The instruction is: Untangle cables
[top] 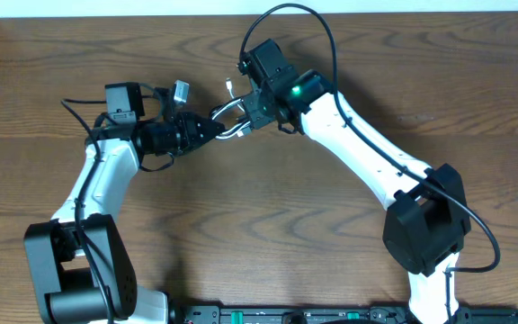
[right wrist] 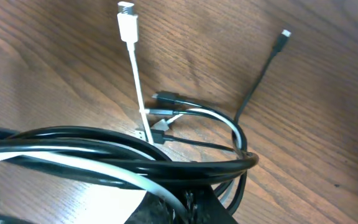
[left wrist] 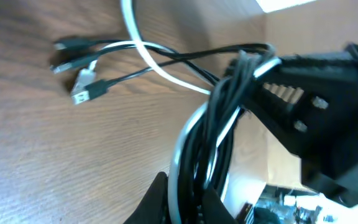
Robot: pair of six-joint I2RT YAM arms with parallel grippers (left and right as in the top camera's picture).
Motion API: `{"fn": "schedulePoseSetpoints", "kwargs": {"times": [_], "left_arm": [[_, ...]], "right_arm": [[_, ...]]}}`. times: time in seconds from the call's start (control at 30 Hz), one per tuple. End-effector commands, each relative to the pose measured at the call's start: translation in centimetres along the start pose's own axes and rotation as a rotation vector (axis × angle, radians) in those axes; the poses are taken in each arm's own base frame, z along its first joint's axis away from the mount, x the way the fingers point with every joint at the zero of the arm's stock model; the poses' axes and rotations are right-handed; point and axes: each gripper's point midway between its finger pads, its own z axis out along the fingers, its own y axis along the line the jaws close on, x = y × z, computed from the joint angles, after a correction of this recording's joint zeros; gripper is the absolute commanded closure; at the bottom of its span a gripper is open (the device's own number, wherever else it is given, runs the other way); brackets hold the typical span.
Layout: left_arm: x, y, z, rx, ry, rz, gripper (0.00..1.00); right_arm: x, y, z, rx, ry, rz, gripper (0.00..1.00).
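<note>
Cables (top: 232, 121) bunched mid-table (top: 241, 243), strung between both arms. Left gripper (top: 212, 128) pinched tight on bundle; right gripper (top: 252, 115) clamped on it too. Best: pull apart slowly, let white cord (right wrist: 135, 81) slip free, watch plug ends (left wrist: 79, 93) snagging loops.

Overhead straight down, both wrist views close-up (from opposite sides), sharing cables (left wrist: 221, 118) (right wrist: 104, 142)
</note>
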Motion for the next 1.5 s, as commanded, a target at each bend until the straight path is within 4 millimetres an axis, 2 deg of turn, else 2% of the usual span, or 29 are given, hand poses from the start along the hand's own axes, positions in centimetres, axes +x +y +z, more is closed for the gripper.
{"fn": "schedulePoseSetpoints", "kwargs": {"times": [0.0,0.13,0.33,0.43,0.53,0.63,0.7,0.8,0.93,1.03,1.07,1.13,1.2,1.3,1.37,1.47], "left_arm": [[-1.2,7.6,-3.2,-0.367,-0.137,-0.217,0.93],[-1.0,9.2,-4.0,-0.457,-0.165,-0.296,0.93],[-0.9,10.5,-5.4,-0.491,-0.193,-0.375,0.92],[-0.9,10.4,-5.5,-0.477,-0.195,-0.392,0.93],[-0.9,10.0,-5.2,-0.455,-0.182,-0.36,0.93],[-1.2,9.2,-4.9,-0.413,-0.167,-0.289,0.92],[-1.5,7.9,-4.4,-0.336,-0.147,-0.207,0.92],[-1.5,5.6,-3.7,-0.208,-0.116,-0.1,0.92],[-1.3,3.1,-3.3,-0.068,-0.085,-0.003,0.92],[-1.0,1.7,-2.9,0.001,-0.065,0.058,0.91],[-0.7,0.8,-2.6,0.039,-0.05,0.098,0.91],[-0.4,-0.1,-2.2,0.079,-0.036,0.139,0.91],[-0.1,-0.7,-2.0,0.105,-0.025,0.163,0.91],[0.1,-1.0,-1.7,0.112,-0.016,0.169,0.91],[0.2,-1.2,-1.6,0.118,-0.01,0.173,0.91],[0.6,-2.7,-1.7,0.208,0.003,0.211,0.9]], "right_arm": [[-1.2,-18.7,-4.1,0.56,-0.065,0.196,0.99],[-0.6,-20.2,-4.3,0.577,-0.043,0.216,0.99],[0.4,-22.2,-4.7,0.6,-0.013,0.249,0.99],[1.0,-21.8,-4.2,0.539,0.013,0.277,0.99],[1.5,-19.5,-3.2,0.397,0.047,0.28,0.96],[1.4,-15.9,-2.1,0.182,0.066,0.29,0.84],[1.1,-13.3,-1.9,0.027,0.075,0.277,0.78],[0.7,-9.0,-2.3,-0.229,0.079,0.217,0.7],[0.3,-4.5,-3.7,-0.474,0.064,0.118,0.58],[0.5,-2.7,-3.9,-0.517,0.071,0.096,0.55],[0.6,-1.6,-3.9,-0.524,0.077,0.074,0.48],[0.9,-0.8,-3.7,-0.515,0.086,0.055,0.4],[1.1,-0.4,-3.4,-0.487,0.093,0.038,0.36],[1.5,0.9,-2.9,-0.477,0.101,0.007,0.36],[1.6,2.1,-2.6,-0.478,0.099,-0.016,0.39],[1.7,2.2,-1.6,-0.399,0.102,-0.009,0.41]]}}
